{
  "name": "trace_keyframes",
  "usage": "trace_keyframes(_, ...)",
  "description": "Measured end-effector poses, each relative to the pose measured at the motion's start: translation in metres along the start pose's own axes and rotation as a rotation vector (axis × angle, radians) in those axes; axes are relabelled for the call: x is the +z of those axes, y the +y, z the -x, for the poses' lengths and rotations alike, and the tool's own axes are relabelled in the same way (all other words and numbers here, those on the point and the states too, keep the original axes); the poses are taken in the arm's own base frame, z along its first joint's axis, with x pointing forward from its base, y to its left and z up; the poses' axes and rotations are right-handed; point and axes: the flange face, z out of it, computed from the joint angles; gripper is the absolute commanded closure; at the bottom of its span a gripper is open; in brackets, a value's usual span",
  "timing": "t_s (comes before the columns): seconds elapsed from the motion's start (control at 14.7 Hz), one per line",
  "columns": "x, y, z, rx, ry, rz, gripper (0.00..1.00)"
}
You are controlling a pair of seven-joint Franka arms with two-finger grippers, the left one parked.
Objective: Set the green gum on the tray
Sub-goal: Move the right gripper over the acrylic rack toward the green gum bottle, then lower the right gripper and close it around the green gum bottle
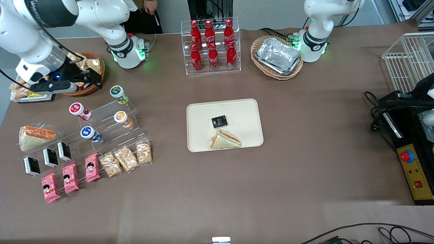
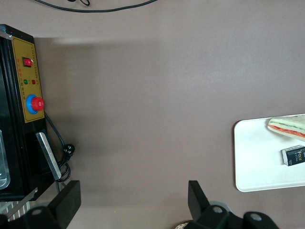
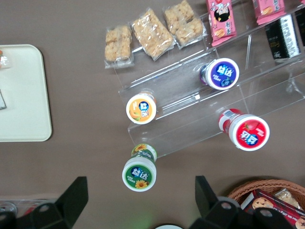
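1. Tool (image 1: 79,78) at upper left of the front frame, fingers (image 3: 76,193) spread wide, holding nothing.
2. One green gum (image 1: 118,94) on the clear stand, just below the tool.
3. One tray (image 1: 200,112), mid-frame on the surface.

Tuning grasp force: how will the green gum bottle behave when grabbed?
The green gum looks like stiff plastic, probably light. Its round body may roll if tipped off the clear stepped stand. The open tool hangs above it, not touching.
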Motion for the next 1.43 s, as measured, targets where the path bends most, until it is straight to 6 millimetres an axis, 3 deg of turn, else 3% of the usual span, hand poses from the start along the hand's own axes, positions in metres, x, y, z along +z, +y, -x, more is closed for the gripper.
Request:
trace_keyframes(0.75, 0.079, 0.004, 0.024, 0.029, -0.005, 0.007, 0.0)
trace_keyframes(1.43, 0.126, -0.009, 0.042, 0.047, 0.019, 0.012, 0.0)
